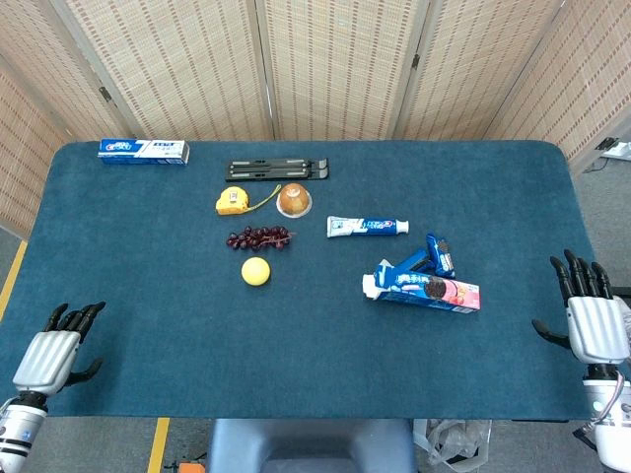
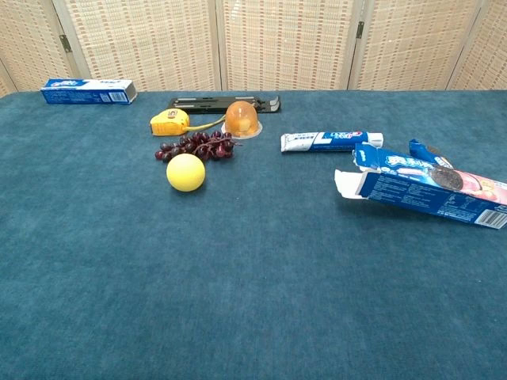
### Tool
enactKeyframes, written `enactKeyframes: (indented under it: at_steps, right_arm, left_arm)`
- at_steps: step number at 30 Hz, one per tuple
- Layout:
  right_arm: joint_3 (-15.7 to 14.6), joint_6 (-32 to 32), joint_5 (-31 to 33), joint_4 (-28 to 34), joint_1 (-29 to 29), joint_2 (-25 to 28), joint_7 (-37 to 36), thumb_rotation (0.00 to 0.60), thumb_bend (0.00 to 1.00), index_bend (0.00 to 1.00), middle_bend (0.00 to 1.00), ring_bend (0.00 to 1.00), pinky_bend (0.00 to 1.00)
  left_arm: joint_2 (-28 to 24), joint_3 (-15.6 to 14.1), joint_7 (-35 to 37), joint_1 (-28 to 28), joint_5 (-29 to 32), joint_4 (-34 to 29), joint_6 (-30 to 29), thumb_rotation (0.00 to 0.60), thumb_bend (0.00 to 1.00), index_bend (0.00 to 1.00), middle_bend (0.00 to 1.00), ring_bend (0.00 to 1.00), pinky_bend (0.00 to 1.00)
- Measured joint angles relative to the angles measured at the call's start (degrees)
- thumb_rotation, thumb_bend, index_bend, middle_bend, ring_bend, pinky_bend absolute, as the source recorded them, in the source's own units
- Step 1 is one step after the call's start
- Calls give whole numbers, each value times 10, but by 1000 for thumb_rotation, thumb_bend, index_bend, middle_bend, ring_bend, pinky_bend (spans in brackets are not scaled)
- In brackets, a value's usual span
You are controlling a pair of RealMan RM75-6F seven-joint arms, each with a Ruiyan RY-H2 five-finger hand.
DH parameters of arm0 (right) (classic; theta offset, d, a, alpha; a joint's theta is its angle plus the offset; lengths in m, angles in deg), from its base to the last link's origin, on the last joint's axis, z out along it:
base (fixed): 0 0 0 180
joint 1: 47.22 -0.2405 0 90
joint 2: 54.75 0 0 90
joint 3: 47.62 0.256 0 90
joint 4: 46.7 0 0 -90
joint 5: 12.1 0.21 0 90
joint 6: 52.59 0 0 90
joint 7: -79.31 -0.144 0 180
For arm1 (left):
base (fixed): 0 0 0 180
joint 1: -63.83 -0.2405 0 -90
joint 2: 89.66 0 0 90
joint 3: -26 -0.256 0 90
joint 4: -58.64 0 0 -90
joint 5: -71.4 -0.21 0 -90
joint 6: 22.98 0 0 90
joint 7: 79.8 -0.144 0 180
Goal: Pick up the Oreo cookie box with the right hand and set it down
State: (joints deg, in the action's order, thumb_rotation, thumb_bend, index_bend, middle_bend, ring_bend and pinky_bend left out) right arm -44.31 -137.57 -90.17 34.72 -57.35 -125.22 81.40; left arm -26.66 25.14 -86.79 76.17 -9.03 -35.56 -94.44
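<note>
Oreo cookie box (image 1: 424,289), glossy rectangular cardboard, lies flat on felt table (image 1: 296,345).

place: staged robot test setup, likely a lab | evidence: blue-felt tabletop (image 1: 148,325), woven folding screens (image 1: 335,59) behind, yellow floor tape (image 1: 158,443), assorted props laid out

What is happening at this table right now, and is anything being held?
Nothing is being held. The cookie box lies flat on the blue table, its end flap open, beside a small blue packet. The right hand hangs open at the table's right edge, well apart from the box. The left hand rests open near the front left corner.
</note>
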Motion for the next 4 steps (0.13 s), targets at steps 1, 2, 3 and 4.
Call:
enactKeyframes:
  at_steps: [1, 2, 3, 4]
  right_arm:
    - [-1, -4, -9, 2, 3, 0, -1, 600, 218, 0, 0, 0, 0]
    - [-2, -4, -14, 4, 5, 1, -2, 600, 218, 0, 0, 0, 0]
    - [-3, -3, -16, 5, 7, 1, -4, 600, 218, 0, 0, 0, 0]
    - [-3, 1, -16, 6, 7, 2, -5, 600, 218, 0, 0, 0, 0]
  left_arm:
    - [0, 0, -1, 0, 0, 0, -1, 600, 356, 36, 159, 185, 0]
    - [1, 0, -3, -1, 1, 0, -1, 600, 356, 36, 159, 185, 0]
    - [1, 1, -5, -1, 2, 0, -2, 600, 356, 36, 159, 185, 0]
    - [2, 1, -6, -1, 3, 0, -1, 600, 356, 35, 159, 185, 0]
